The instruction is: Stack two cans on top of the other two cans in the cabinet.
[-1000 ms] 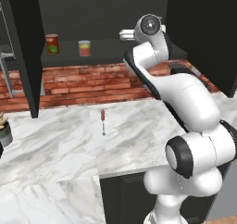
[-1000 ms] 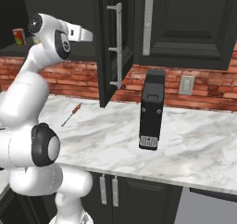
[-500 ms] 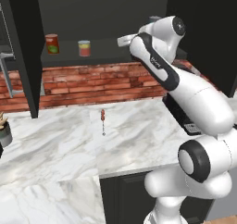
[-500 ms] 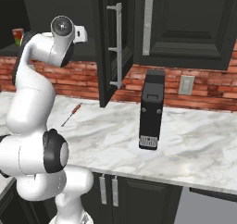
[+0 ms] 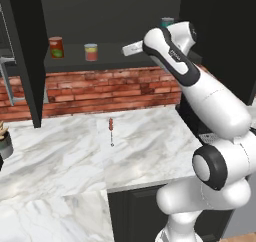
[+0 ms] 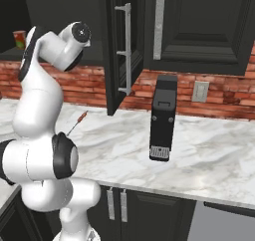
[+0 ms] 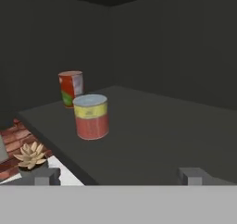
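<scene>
Inside the black cabinet (image 5: 30, 61), the salmon-pink can with a yellow-green band (image 5: 91, 52) (image 7: 91, 116) stands on the dark shelf. The dark red can with a green patch (image 5: 56, 47) (image 7: 71, 88) (image 6: 20, 38) stands behind it to the left. My gripper (image 5: 129, 49) (image 7: 119, 177) hovers at shelf height right of the salmon-pink can, pointing at it, open and empty, with a clear gap between them. The teal-blue can (image 5: 167, 21) peeks over my arm's upper joint; what it rests on is hidden. The bright red can is out of view.
The cabinet's open door with its bar handle (image 6: 124, 51) juts out on the right side. A screwdriver (image 5: 111, 126) (image 6: 77, 123) lies on the marble counter (image 5: 60, 156). A black appliance (image 6: 163, 116) stands on the counter, and a small potted plant (image 5: 4, 138) (image 7: 30, 154) sits at the far left.
The arm's upper joints swung right and up while the hand sank slightly, staying beside the shelf's front. The cans have not moved.
</scene>
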Available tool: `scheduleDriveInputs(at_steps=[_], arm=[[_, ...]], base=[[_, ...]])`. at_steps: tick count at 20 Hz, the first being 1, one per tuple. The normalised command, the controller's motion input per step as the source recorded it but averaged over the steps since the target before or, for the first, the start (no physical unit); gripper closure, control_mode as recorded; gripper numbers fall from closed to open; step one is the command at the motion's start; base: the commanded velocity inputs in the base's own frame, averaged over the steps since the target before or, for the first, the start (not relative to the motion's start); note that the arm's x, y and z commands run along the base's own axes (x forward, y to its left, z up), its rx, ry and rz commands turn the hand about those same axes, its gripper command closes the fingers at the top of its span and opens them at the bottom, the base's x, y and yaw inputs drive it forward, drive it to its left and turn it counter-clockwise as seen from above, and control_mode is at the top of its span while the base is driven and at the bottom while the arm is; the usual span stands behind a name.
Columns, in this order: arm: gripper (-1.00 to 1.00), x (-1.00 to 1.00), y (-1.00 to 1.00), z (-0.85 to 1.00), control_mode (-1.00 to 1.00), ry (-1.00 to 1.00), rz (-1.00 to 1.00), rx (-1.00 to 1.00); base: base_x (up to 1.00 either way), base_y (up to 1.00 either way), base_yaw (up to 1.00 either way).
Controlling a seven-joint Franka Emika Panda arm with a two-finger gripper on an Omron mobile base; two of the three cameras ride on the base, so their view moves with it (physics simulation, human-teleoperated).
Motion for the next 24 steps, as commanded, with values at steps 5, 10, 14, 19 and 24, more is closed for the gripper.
scheduleDriveInputs(at_steps=[5,10,14,19,24], arm=[[-1.0,-0.13,0.34,0.22,-1.0,0.09,0.0,0.0],[-1.0,-0.13,0.27,0.13,-1.0,0.1,0.0,0.0],[-1.0,-0.08,0.29,0.06,-1.0,0.1,0.0,0.0],[-1.0,-0.08,0.16,-0.03,-1.0,0.03,0.0,-0.02],[-1.0,0.0,0.26,-0.12,-1.0,0.0,0.0,-0.04]], base=[[0.0,0.0,0.0],[0.0,0.0,0.0],[0.0,0.0,0.0],[0.0,0.0,0.0],[0.0,0.0,0.0]])
